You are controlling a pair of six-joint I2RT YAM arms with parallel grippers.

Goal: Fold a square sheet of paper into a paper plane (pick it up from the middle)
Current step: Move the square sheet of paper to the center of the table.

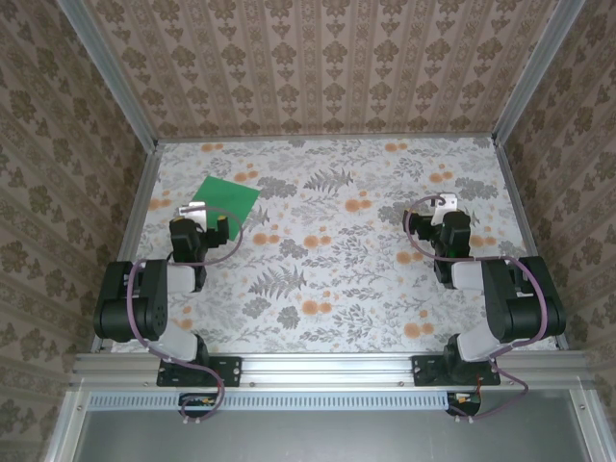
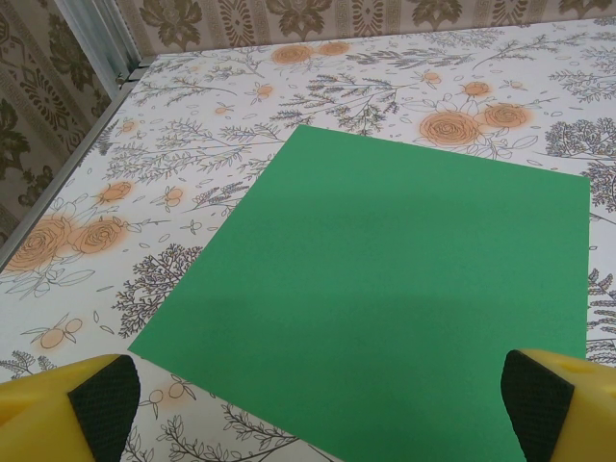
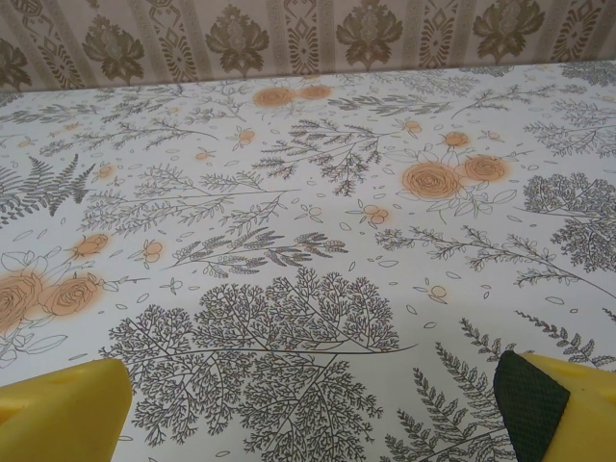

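The square sheet of paper (image 1: 227, 196) is bright green and lies flat and uncreased on the flowered tabletop at the far left, turned like a diamond. My left gripper (image 1: 200, 224) hovers over its near corner, open. In the left wrist view the sheet (image 2: 385, 279) spreads ahead of and between the yellow fingers (image 2: 101, 404), and the left gripper (image 2: 322, 409) holds nothing. My right gripper (image 1: 435, 214) stands open over bare tablecloth at the right, far from the sheet. In its own view the right gripper (image 3: 308, 414) has only printed ferns between its fingers. The paper plane is out of view.
An aluminium rail (image 1: 144, 188) runs along the table's left edge close to the sheet, also seen as the rail (image 2: 91, 67) from the left wrist. Another rail (image 1: 520, 202) bounds the right side. Wallpapered walls (image 1: 318, 67) close the back.
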